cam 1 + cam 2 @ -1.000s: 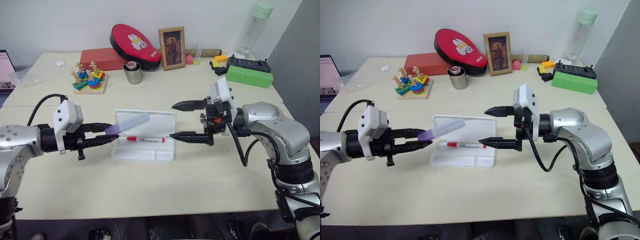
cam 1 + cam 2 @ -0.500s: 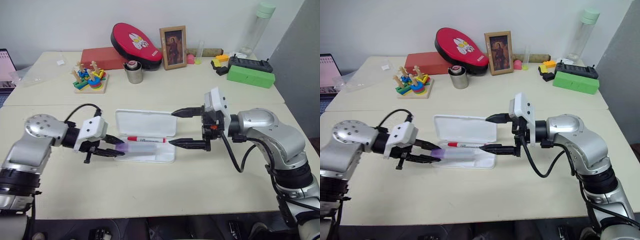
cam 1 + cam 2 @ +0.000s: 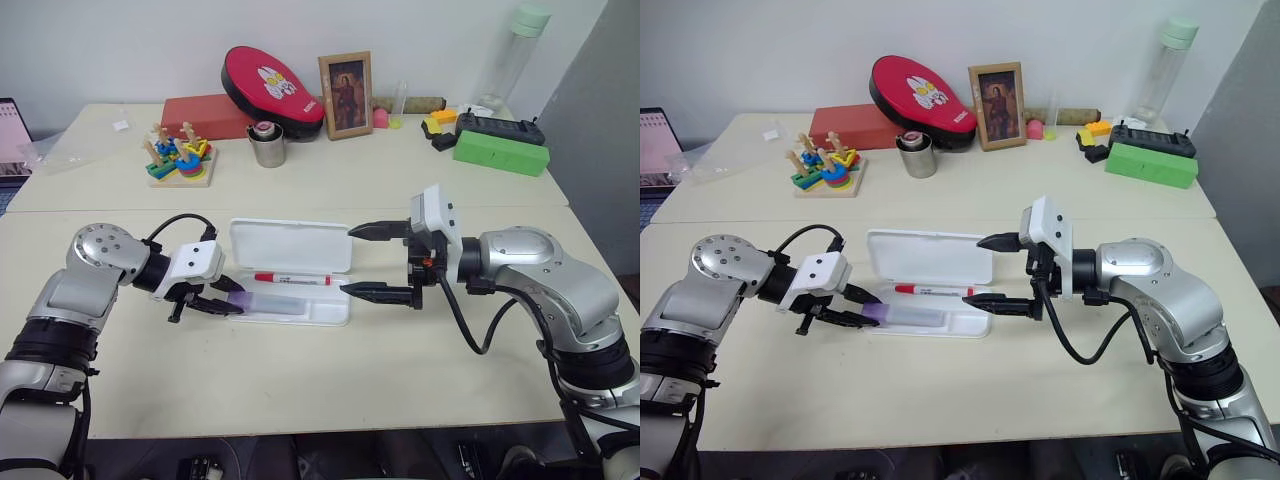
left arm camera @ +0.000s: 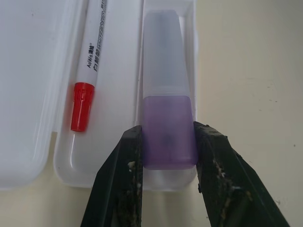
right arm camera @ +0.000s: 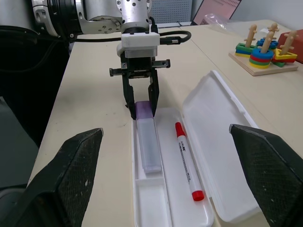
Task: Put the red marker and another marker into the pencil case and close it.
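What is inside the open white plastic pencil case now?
Inside the white plastic pencil case lie the red-capped white marker and the stubby purple marker, its end gripped by the left gripper.

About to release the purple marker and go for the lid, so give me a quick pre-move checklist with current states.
1. Red marker lying inside the pencil case: ok.
2. Purple marker down in the case's narrow front compartment: ok.
3. Left gripper released from the purple marker: not ok, shut on its purple end.
4. Right gripper open and apart from the case: ok.
5. Lid shut: not ok, standing open behind the tray.
6. Nothing sticking over the tray rim: cannot tell.
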`<action>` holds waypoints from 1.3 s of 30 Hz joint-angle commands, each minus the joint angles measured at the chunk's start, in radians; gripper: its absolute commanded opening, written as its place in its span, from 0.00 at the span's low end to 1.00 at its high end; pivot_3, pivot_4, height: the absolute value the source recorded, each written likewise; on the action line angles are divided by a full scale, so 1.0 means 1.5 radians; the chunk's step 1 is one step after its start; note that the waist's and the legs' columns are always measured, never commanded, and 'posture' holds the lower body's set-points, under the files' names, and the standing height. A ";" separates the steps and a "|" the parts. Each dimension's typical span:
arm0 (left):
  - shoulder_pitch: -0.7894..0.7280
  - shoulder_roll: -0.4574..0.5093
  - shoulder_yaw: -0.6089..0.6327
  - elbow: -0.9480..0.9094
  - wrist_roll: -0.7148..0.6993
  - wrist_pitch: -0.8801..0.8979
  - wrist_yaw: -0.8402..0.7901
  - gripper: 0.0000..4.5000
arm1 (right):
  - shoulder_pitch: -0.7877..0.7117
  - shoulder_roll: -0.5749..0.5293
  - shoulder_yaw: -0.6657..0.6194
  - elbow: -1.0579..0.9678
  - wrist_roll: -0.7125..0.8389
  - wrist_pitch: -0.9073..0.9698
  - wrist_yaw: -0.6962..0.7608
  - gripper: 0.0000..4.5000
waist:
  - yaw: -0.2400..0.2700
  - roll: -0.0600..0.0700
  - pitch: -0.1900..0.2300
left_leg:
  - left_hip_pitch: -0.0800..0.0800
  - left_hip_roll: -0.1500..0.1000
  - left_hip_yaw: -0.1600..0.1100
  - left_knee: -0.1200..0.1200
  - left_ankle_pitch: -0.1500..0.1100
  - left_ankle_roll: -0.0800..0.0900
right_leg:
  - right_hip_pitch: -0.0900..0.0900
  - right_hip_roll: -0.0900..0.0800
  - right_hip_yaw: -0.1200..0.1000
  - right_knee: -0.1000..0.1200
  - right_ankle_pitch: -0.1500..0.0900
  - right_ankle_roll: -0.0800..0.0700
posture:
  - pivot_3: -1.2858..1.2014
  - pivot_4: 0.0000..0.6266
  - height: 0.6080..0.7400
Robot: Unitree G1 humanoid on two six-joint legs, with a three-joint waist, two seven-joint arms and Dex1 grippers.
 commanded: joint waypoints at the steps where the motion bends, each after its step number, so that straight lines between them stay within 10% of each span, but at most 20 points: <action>1: -0.001 -0.002 0.008 -0.023 -0.008 0.013 -0.005 0.27 | -0.003 -0.002 -0.016 -0.025 0.012 -0.007 -0.003 1.00 | 0.000 0.000 0.000 | 0.000 0.000 0.000 0.000 0.000 0.000 | 0.000 0.000 0.000 0.000 0.000 0.000 | 0.52 0.24 1.00; 8: 0.007 -0.003 0.020 -0.039 -0.017 0.031 0.002 0.65 | -0.006 0.003 -0.012 -0.007 0.006 -0.014 0.000 1.00 | 0.000 0.000 0.000 | 0.000 0.000 0.000 0.000 0.000 0.000 | 0.000 0.000 0.000 0.000 0.000 0.000 | 0.52 0.24 1.00; 16: 0.024 -0.133 0.165 -0.308 -0.276 0.330 0.210 0.99 | -0.014 0.055 -0.029 0.150 -0.121 0.040 -0.216 1.00 | 0.004 0.000 0.000 | 0.000 0.000 -0.001 0.002 0.000 0.000 | 0.001 0.000 0.000 0.002 0.000 0.000 | 0.52 0.24 1.00; 29: 0.110 -0.347 0.185 -0.410 -0.225 0.276 0.533 1.00 | -0.016 0.247 -0.100 0.389 -0.277 0.030 -0.561 1.00 | -0.001 0.000 -0.001 | 0.001 -0.001 -0.001 0.002 0.000 0.000 | 0.001 0.000 0.000 0.005 0.000 0.000 | 0.52 0.24 1.00; 39: 0.093 -0.377 0.163 -0.376 -0.204 0.235 0.563 1.00 | -0.037 0.251 -0.093 0.428 -0.307 -0.002 -0.549 0.50 | 0.000 0.000 -0.001 | 0.002 -0.001 -0.001 0.002 0.000 0.000 | 0.001 0.000 0.000 0.005 0.000 0.000 | 0.52 0.24 1.00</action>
